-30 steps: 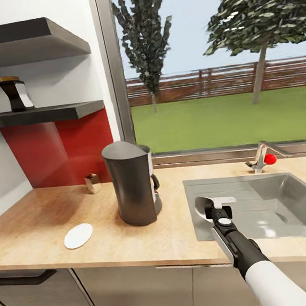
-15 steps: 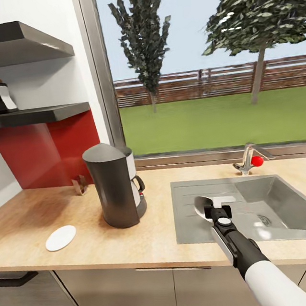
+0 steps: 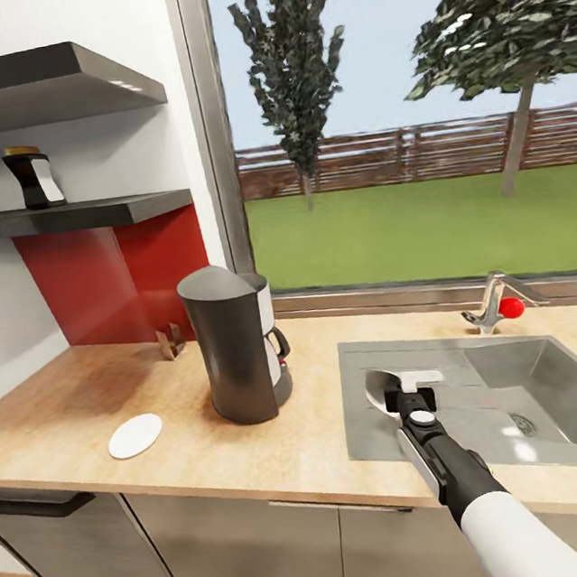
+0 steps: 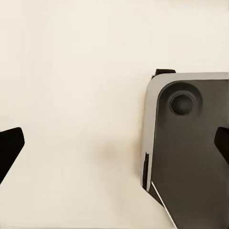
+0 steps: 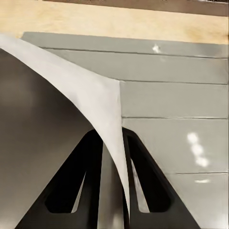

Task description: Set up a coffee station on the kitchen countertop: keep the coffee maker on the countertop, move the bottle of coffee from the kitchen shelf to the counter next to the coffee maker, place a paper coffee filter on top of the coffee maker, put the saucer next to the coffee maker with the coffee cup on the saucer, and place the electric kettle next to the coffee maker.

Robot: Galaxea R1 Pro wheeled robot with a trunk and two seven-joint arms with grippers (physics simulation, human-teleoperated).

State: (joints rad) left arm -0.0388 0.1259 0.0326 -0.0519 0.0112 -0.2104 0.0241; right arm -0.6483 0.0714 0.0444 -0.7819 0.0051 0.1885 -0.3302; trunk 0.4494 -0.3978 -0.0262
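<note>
The dark-grey coffee maker [image 3: 235,346] stands on the kitchen countertop [image 3: 58,405]. Left of it lies the white saucer [image 3: 135,435], and the tan paper coffee filter [image 3: 170,341] sits behind by the red backsplash. On the kitchen shelf [image 3: 87,214] stands the black bottle of coffee [image 3: 33,177]. My right gripper [image 3: 395,391] hovers over the sink's drainboard, shut on the rim of the white coffee cup [image 3: 381,389]; up close the cup's wall [image 5: 90,90] is pinched between the fingers [image 5: 90,148]. My left gripper [image 4: 114,145] is open over pale floor. The electric kettle is out of view.
A steel sink [image 3: 357,357] is set into the counter right of the coffee maker, with a faucet [image 3: 495,302] carrying a red knob at the window sill. A second black slab [image 3: 43,84] hangs above the shelf. Grey cabinets run below the counter edge.
The whole picture shifted sideways and back, so the camera moved. The right gripper keeps the same hold on the cup over the drainboard.
</note>
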